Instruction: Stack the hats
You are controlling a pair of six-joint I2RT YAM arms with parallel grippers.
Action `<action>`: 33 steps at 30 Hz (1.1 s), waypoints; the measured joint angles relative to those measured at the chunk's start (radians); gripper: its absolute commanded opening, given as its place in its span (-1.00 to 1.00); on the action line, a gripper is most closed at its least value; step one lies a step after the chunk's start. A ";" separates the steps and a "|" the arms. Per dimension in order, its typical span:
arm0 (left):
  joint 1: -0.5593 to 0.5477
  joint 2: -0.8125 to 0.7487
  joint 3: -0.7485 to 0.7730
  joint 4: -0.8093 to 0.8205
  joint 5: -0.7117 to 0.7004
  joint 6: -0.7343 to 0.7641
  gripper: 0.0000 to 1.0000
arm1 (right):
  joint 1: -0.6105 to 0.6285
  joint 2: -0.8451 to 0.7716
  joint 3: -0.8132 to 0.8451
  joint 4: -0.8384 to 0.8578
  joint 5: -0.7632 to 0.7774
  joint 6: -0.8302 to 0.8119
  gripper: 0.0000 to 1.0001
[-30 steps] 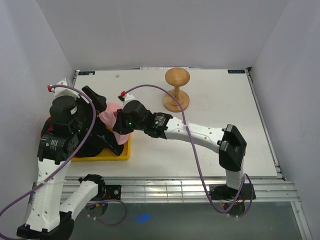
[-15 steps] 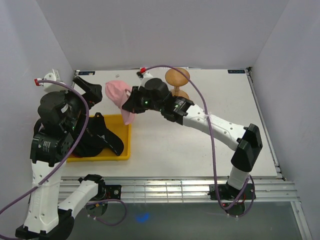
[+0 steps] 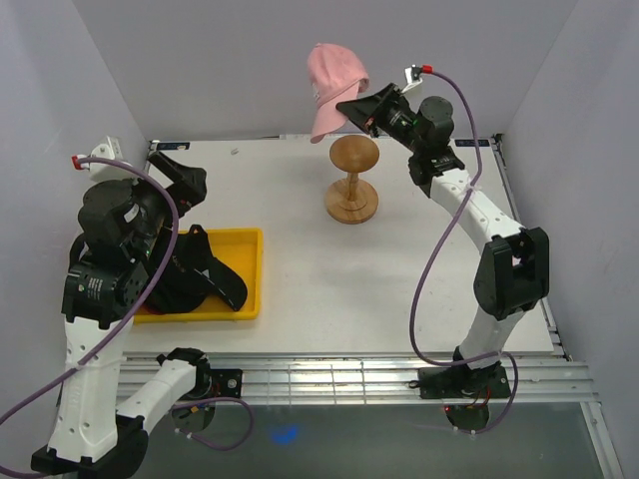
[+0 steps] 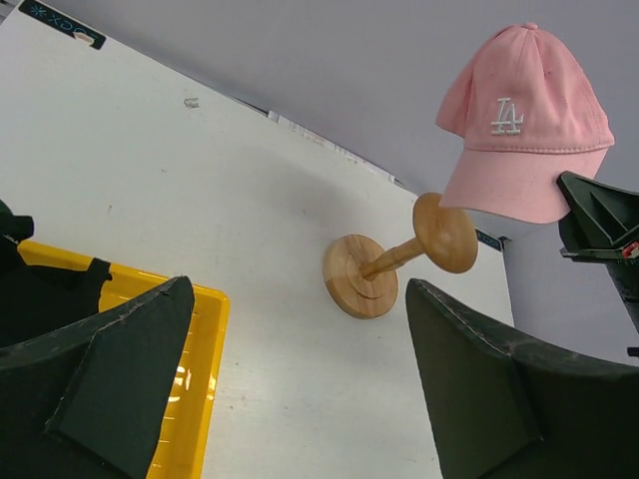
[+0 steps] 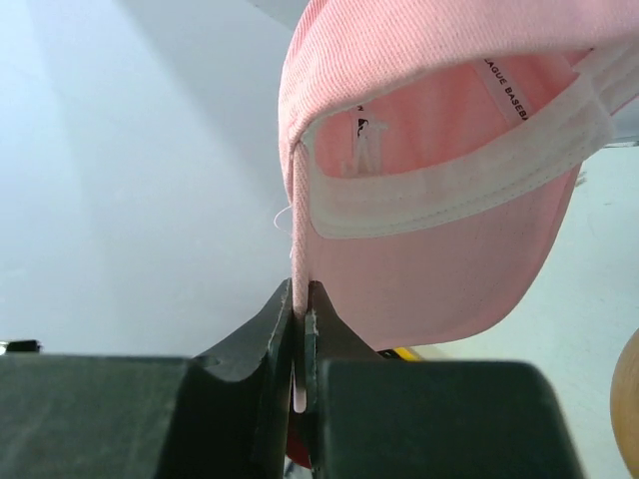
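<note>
Your left gripper [image 3: 178, 172] hangs over the 9 o'clock side of the counter [image 3: 429, 259]. Its jaws are spread wide with nothing between them. In the left wrist view the two dark fingers [image 4: 110, 369] frame bare counter and a corner of the yellow tray [image 4: 195, 389].

That tray [image 3: 250, 269] sits at about 8 o'clock on the counter, just beside your left arm. Dark hats [image 3: 205, 281] lie heaped inside it, one curved brim reaching toward the tray's 4 o'clock corner. The arm covers much of the heap, so you cannot count them from here; it looks like more than one.

Moving right, the wooden stand [image 3: 352, 180] is upright near 12 o'clock on the counter. Its round base is flat on the surface, its round top is bare, and it is well apart from the tray. The left wrist view shows the same stand [image 4: 399, 259] with nothing resting on it.

The pink cap [image 3: 332, 85] with the white "LA" on its front is up in the air, at roughly 11 o'clock from the stand's top in the overhead view. It hangs with its brim pointing down and shows no contact with the stand.

Your right gripper [image 3: 347, 108] holds it from the 3 o'clock side, the arm stretched up and back. In the right wrist view the jaws are pinched tight on the thin edge of the cap [image 5: 449, 249]. The white sweatband and the inside of the crown face the camera.
</note>
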 measured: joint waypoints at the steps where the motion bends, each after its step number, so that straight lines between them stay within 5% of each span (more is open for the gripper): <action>1: 0.000 0.001 0.000 0.000 0.000 0.000 0.96 | -0.023 0.020 -0.012 0.064 -0.019 0.054 -0.84; 12: 0.000 0.005 0.000 0.000 0.000 0.001 0.96 | -0.110 0.097 -0.304 0.502 -0.074 0.453 -0.84; 33: -0.001 -0.007 -0.043 -0.001 0.007 0.010 0.96 | -0.140 0.002 -0.786 0.855 -0.036 0.639 -0.84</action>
